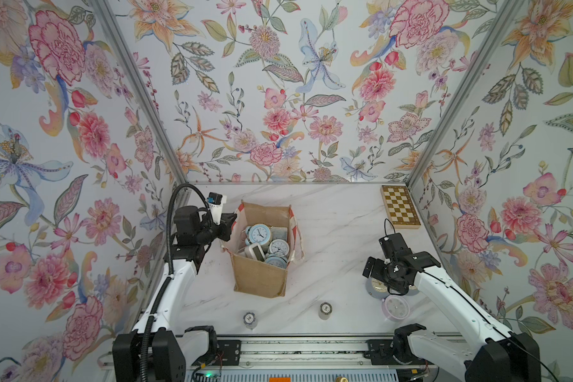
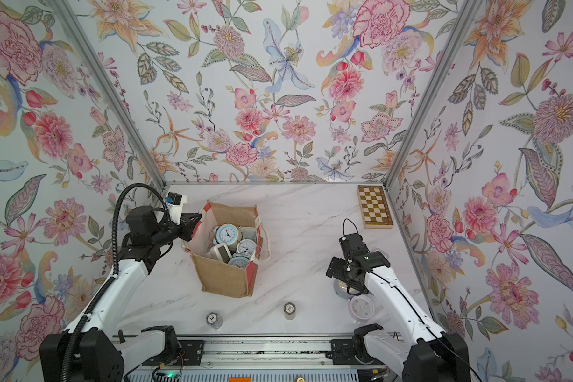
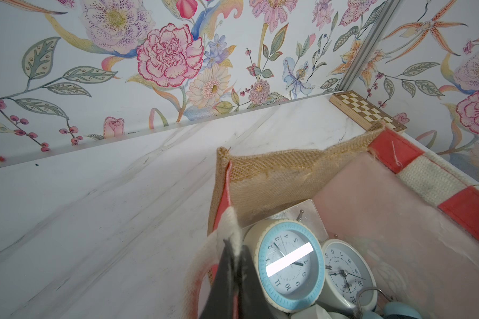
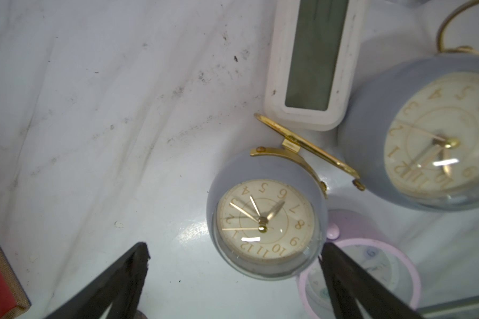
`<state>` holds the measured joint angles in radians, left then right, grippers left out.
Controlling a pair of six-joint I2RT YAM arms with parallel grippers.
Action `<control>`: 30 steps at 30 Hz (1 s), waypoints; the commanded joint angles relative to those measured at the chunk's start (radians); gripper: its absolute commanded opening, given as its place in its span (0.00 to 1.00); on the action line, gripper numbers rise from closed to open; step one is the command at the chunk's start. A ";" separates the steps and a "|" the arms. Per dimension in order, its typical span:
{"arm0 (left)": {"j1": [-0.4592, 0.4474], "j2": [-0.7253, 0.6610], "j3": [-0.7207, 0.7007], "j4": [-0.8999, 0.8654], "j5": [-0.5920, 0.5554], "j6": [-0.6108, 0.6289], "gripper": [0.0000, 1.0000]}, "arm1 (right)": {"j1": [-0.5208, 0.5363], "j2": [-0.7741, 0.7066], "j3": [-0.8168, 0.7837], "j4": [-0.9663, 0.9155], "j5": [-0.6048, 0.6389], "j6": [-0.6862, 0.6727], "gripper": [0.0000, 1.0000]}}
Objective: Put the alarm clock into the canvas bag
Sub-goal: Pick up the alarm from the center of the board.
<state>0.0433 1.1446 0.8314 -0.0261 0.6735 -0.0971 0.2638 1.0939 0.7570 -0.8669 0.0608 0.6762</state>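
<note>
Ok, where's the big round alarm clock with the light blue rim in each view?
In a top view: the round alarm clock with the light blue rim lies face up inside the tan burlap canvas bag.
In a top view: the clock, same spot in the bag.
Left wrist: in the bag, beside the left end effector shut on the whitish strap handle.
Right wrist: not in it.
Shared landmark: the wooden chessboard box, absent from right wrist.

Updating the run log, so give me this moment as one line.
left gripper: shut on strap handle | right gripper: open over small grey clock | canvas bag: upright, several clocks inside
</note>
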 commanded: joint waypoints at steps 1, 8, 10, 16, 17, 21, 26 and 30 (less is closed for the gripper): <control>-0.007 -0.003 0.011 0.019 0.002 0.000 0.00 | -0.023 0.036 -0.012 -0.057 0.030 0.028 0.99; -0.007 0.003 0.014 0.014 -0.001 0.004 0.00 | -0.047 0.100 -0.005 -0.053 0.050 0.021 0.99; -0.007 0.004 0.015 0.013 -0.003 0.005 0.00 | -0.053 0.119 -0.004 -0.041 0.051 0.017 0.99; -0.007 0.008 0.017 0.008 -0.006 0.008 0.00 | -0.060 0.167 -0.001 0.020 -0.002 0.003 0.99; -0.006 0.008 0.017 0.007 -0.008 0.009 0.00 | -0.060 0.172 -0.006 0.037 -0.013 0.003 0.99; -0.006 0.007 0.017 0.005 -0.011 0.011 0.00 | -0.060 0.195 -0.026 0.095 -0.050 0.013 0.99; -0.007 0.008 0.018 0.004 -0.014 0.013 0.00 | -0.060 0.229 -0.045 0.149 -0.099 0.035 0.99; -0.006 0.009 0.018 0.002 -0.015 0.013 0.00 | -0.058 0.256 -0.053 0.158 -0.098 0.043 0.99</control>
<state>0.0433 1.1465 0.8314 -0.0292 0.6689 -0.0937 0.2077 1.3346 0.7181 -0.7322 -0.0154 0.6979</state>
